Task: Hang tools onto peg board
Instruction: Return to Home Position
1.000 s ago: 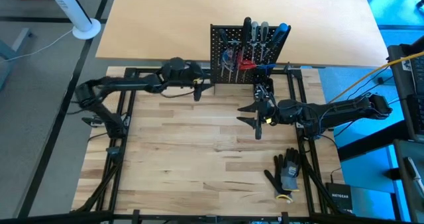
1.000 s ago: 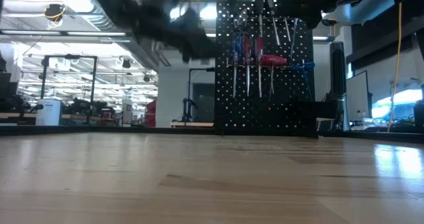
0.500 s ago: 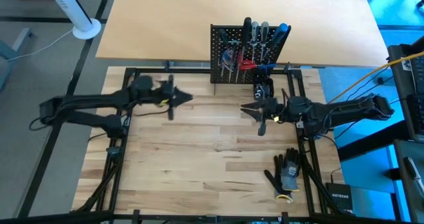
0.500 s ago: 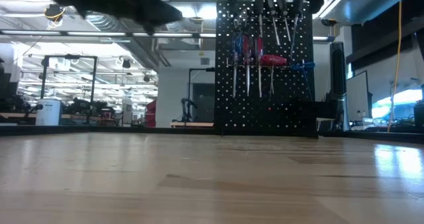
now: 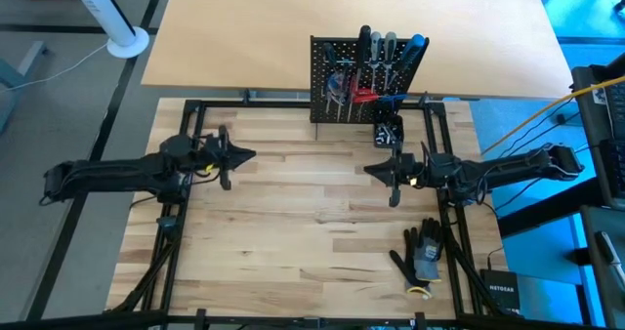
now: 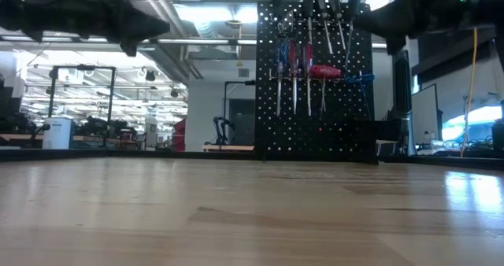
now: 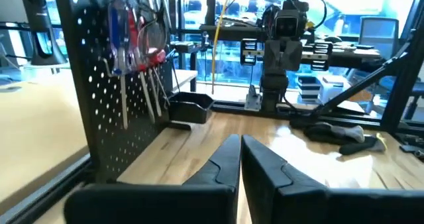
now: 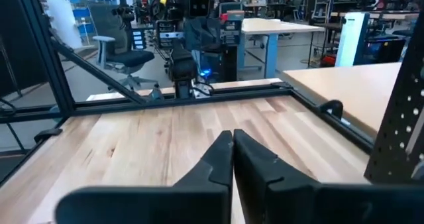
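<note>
One big wooden table (image 5: 293, 223) fills most of the view from above. At its far edge stands the black peg board (image 6: 315, 124), upright on its short stand.

Next come the two dark arms. The left arm lies along the left side of the table. The left gripper (image 5: 249, 155) points toward the middle, well apart from the board. Its two fingers are pressed together with nothing between them. The right arm lies along the right side, and the right gripper (image 5: 373, 168) faces the left one. Its fingers are pressed together too and hold nothing. It is nearer the board than the left one is.

A pair of black gloves (image 5: 422, 255) lies on the table close to the right arm. A small black cup (image 5: 388, 133) sits just in front of the board, between the board and the right gripper. Smallest of all are the tools (image 6: 294, 65). They are screwdrivers with red and blue handles and thin metal shafts, all hanging on the upper part of the board.

I think the hanging is done and the arms only need to go to their rest place. The danger is on the right side. If the right arm swings wide, it could knock the cup or bump the board. A shake could drop tools off their hooks. It could also drag the gloves.
</note>
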